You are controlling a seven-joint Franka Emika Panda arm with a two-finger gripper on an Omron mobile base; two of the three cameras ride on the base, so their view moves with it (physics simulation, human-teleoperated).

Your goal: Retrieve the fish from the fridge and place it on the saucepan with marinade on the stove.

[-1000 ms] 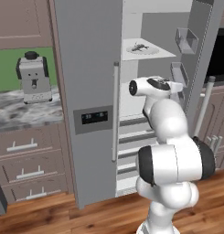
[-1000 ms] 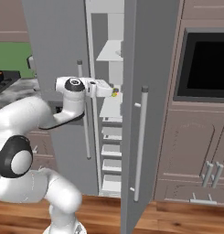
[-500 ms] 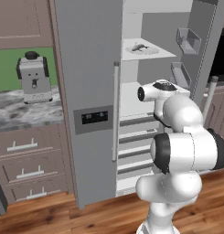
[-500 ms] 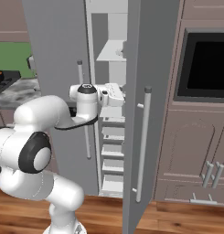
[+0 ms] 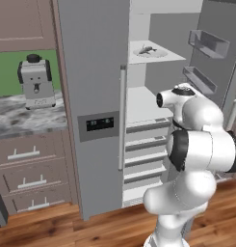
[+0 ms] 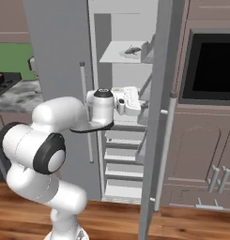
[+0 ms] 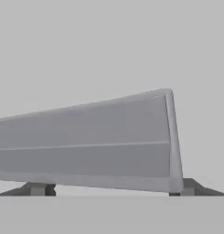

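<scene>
Left base view: the fridge (image 5: 95, 96) stands open, the fish (image 5: 147, 48) on a plate (image 5: 150, 52) on an upper shelf.

Right base view: the fish (image 6: 132, 49) lies above the pincer (image 6: 143, 106), which reaches toward the door bins.

Hand view: the pincer (image 7: 111, 189) is spread wide, a grey door bin (image 7: 86, 141) just ahead.

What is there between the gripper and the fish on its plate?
In the right base view, the stretch between the gripper and the fish holds the white shelf carrying its plate.
</scene>
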